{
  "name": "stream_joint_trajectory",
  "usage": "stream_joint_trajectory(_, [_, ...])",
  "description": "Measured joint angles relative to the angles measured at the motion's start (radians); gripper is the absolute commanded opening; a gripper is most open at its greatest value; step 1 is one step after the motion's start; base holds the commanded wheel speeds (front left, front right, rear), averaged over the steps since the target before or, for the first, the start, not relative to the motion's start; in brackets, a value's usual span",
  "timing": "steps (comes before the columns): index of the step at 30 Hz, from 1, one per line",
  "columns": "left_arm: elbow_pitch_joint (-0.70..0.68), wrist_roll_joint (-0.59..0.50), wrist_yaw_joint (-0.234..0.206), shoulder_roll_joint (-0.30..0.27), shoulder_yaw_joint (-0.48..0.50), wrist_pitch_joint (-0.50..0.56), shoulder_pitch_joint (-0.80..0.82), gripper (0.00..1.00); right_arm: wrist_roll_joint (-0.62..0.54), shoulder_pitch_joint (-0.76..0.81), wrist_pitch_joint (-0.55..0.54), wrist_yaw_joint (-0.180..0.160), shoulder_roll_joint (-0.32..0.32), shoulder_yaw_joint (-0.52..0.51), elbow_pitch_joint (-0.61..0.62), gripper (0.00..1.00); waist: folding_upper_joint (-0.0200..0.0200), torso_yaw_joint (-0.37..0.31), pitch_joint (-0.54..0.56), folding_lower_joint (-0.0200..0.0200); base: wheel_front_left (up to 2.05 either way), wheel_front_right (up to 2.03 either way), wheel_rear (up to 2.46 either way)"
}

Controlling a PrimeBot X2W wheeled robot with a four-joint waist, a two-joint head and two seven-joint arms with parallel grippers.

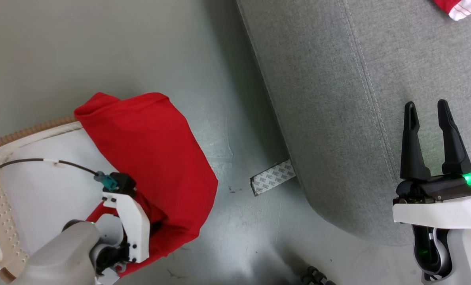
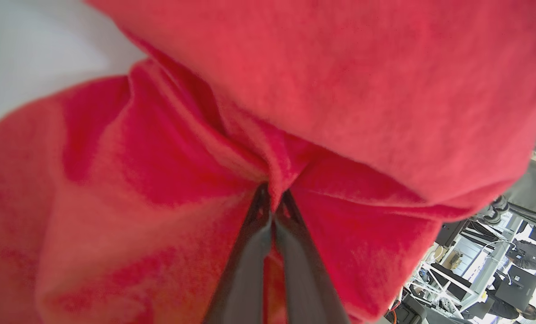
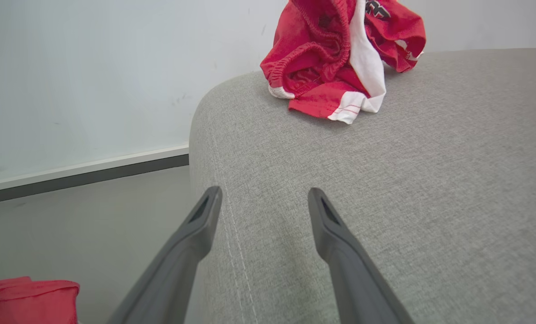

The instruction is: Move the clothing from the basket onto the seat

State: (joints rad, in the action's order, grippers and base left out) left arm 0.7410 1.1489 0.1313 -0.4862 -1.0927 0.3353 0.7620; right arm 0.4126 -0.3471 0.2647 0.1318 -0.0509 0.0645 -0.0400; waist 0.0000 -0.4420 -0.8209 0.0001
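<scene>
we take this for a lab or workshop: people (image 2: 527, 255) among white metal frames (image 2: 484, 265) and equipment, over a bare grey floor (image 1: 101, 47).

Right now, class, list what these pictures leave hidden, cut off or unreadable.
Head view: striped garment, cut by the top edge.
Head view: basket, partly under the left arm and red top, cut by the left edge.
Right wrist view: the striped garment's print, folded over, unreadable.
</scene>
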Motion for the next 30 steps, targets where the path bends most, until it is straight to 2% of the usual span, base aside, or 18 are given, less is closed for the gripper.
stream_joint_trajectory(7, [0.008, 0.034, 0.0, 0.008, -0.038, -0.057, 0.002, 0.0, -0.01, 0.001, 0.0, 0.0, 0.0, -0.008, -0.013, 1.0, 0.0, 0.009, 0.038, 0.0, 0.0, 0.0, 0.0])
stream_joint_trajectory(14, [0.001, 0.068, 0.0, 0.056, -0.083, -0.136, -0.005, 0.0, -0.055, 0.006, 0.0, 0.0, 0.0, -0.027, -0.027, 1.0, 0.0, 0.038, 0.132, -0.0001, 0.0, 0.0, 0.0])
stream_joint_trajectory(23, [-0.054, 0.097, 0.0, 0.111, -0.129, -0.305, -0.026, 0.0, -0.118, 0.042, 0.0, 0.0, 0.001, -0.041, -0.064, 1.0, 0.0, 0.097, 0.286, -0.0001, 0.0, 0.0, 0.0])
stream_joint_trajectory(26, [-0.071, 0.103, 0.0, 0.13, -0.145, -0.398, -0.035, 0.0, -0.141, 0.063, 0.0, 0.0, 0.001, -0.047, -0.087, 1.0, 0.0, 0.132, 0.368, -0.0002, 0.0, 0.0, 0.0])
stream_joint_trajectory(30, [-0.079, 0.105, 0.0, 0.145, -0.156, -0.456, -0.046, 0.0, -0.16, 0.078, 0.0, 0.0, 0.001, -0.051, -0.103, 1.0, 0.0, 0.161, 0.426, -0.0002, 0.0, 0.0, 0.0])
